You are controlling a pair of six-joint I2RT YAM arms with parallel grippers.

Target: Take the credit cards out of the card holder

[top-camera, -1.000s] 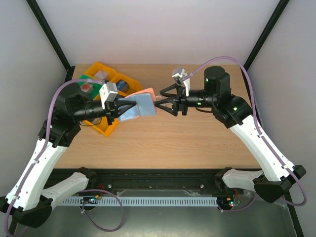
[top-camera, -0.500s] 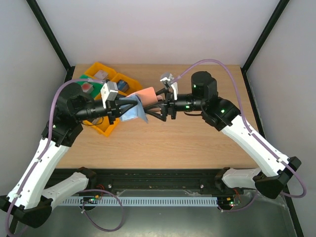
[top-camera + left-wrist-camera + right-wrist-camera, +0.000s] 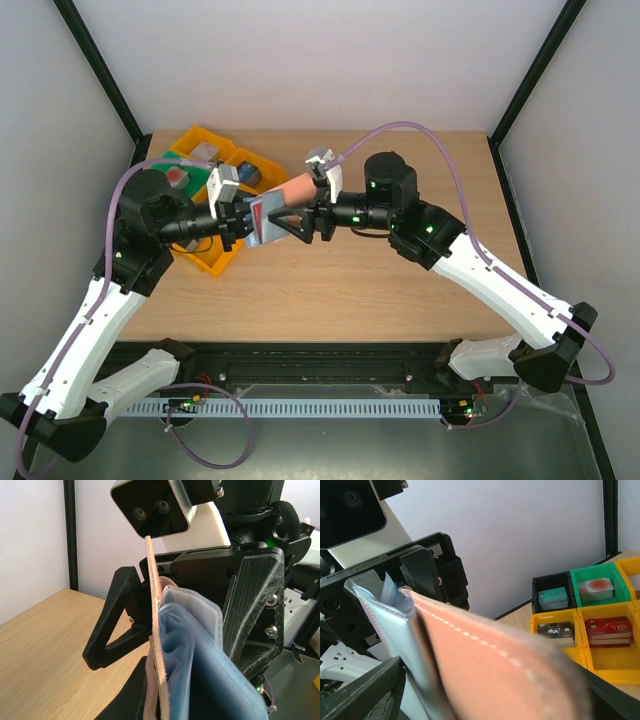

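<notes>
My left fingers [image 3: 241, 214] clamp the card holder [image 3: 297, 189] in the air — credit cards [image 3: 200, 655] inside — and my right fingers [image 3: 102, 622] stand wide around its free end.

A blurred salmon card holder [image 3: 490, 655] fills the foreground, coloured trays [image 3: 580, 630] behind right.

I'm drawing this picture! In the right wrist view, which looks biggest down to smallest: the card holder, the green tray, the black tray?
1. The card holder looks biggest by far, but it sits right up against the camera.
2. The green tray and the black tray look about alike, so I won't rank them.
</notes>
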